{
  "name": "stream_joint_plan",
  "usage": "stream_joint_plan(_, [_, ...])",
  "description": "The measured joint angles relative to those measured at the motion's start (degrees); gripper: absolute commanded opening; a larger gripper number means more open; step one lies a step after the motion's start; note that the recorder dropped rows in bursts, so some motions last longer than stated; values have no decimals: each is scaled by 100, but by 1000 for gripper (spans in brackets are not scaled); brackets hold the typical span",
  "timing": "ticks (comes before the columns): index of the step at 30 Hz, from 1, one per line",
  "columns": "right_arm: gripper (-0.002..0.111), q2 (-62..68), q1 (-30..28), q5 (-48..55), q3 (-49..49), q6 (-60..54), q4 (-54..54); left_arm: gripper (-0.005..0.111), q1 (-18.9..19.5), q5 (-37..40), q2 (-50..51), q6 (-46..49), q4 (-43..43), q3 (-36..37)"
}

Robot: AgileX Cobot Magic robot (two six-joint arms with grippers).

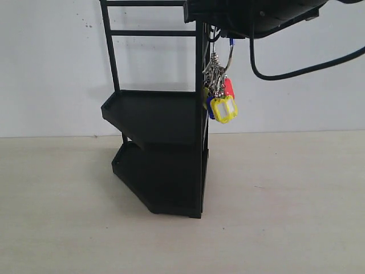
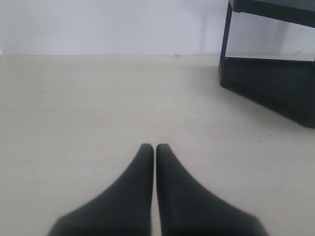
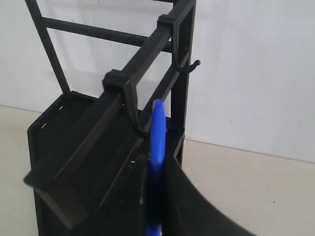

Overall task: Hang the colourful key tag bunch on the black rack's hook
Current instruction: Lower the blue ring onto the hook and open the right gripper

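The black rack (image 1: 162,142) stands on the table against the white wall. At its upper right, the colourful key tag bunch (image 1: 221,97) hangs beside the post, yellow and red tags lowest, held up by its large ring (image 1: 230,54) from my right gripper (image 1: 225,25). In the right wrist view my right gripper (image 3: 156,172) is shut on the blue-sleeved ring (image 3: 157,132), whose top lies just by the near hook (image 3: 132,110); whether they touch is unclear. A second hook (image 3: 184,61) sits farther along the bar. My left gripper (image 2: 155,147) is shut and empty above the table.
The rack's lower tray corner (image 2: 268,88) lies ahead and to one side of the left gripper. A black cable (image 1: 296,71) droops from the right arm. Pale tabletop (image 1: 285,205) surrounds the rack.
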Motion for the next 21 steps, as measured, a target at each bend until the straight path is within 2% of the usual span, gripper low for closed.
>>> stream_joint_plan(5, [0,0,0,48,0,11,245,4,0,0,0,0,0,0])
stream_joint_plan(7, [3,0,0,59,0,-13,373,4,0,0,0,0,0,0])
stream_joint_plan(9, [16,0,0,59,0,-49,423,4,0,0,0,0,0,0])
stream_joint_plan(11, [37,0,0,45,-11,-64,436,4,0,0,0,0,0,0])
stream_joint_plan(12, [45,0,0,36,-22,-64,436,4,0,0,0,0,0,0])
stream_joint_plan(13, [47,0,0,24,-33,-75,464,4,0,0,0,0,0,0])
stream_joint_plan(19, [46,-35,0,113,-45,-68,514,4,0,0,0,0,0,0])
stream_joint_plan(20, [44,-91,0,267,-45,-68,524,4,0,0,0,0,0,0])
stream_joint_plan(21, [35,-136,0,381,-45,-68,524,4,0,0,0,0,0,0])
